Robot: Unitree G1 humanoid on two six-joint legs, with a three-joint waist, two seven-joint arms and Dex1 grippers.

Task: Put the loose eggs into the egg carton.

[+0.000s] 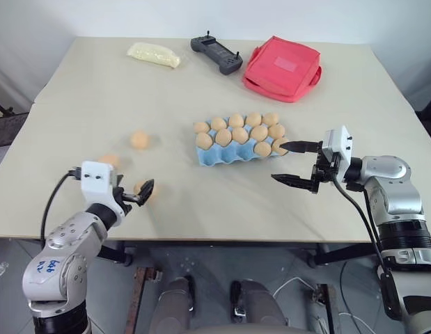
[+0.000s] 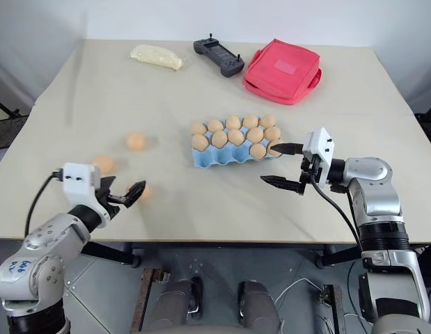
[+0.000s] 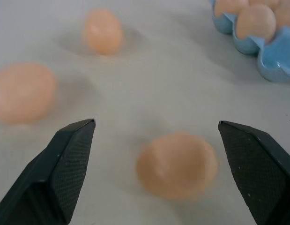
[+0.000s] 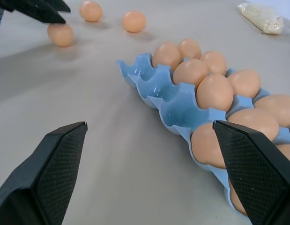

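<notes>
Lining up spread-jawed left gripper [image 3: 154, 140] on nearest light orange-brown loose egg [image 3: 176, 164], ready to close, lift toward light blue moulded carton [image 1: 225, 156]; right gripper [image 1: 296, 163] agape.

Pale beige desk [image 1: 90, 97], broad and matte. At far left, pale yellow lumpy packet [image 1: 154, 54], lying flat. Just right of it, black handheld controller [image 1: 216, 55] with two short antennas, set at an angle. Farther right, near the controller but apart, red square fabric pouch [image 1: 283, 68], lying flat.
</notes>
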